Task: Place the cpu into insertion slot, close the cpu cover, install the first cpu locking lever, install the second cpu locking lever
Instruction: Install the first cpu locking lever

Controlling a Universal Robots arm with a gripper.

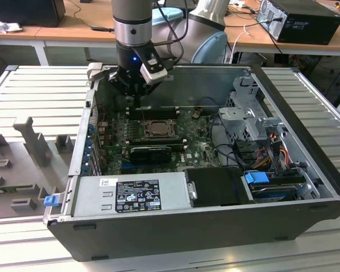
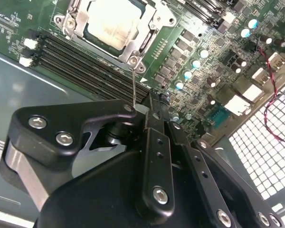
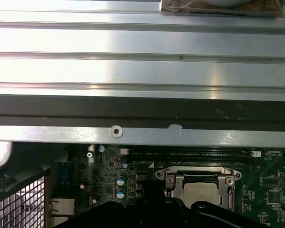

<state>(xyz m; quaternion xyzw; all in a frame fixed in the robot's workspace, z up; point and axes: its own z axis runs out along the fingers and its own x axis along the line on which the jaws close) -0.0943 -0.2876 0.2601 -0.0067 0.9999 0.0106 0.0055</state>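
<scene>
One locking lever stands raised; the cpu is seated under its closed cover.

Exterior view: the end effector (image 1: 136, 101) hangs inside the open computer case (image 1: 215, 226) on the ribbed counter (image 1: 34, 85), just beside the cpu (image 1: 157, 129), which lies in the insertion slot (image 1: 145, 136). Second wrist view: the cpu cover (image 2: 149, 33) lies flat over the chip, whose pale face shows through the window. The locking lever (image 2: 134, 85), a thin wire, rises from the socket corner to the end effector's fingers, which are drawn together. They do not pinch it; whether they touch it cannot be told. First wrist view: the chip sits square in its frame on the motherboard (image 3: 270, 190). Judgement: the chip is light, stiff and fragile underneath, so it is best left alone. The lever looks springy and slick, so it is best gripped near its free end.
</scene>
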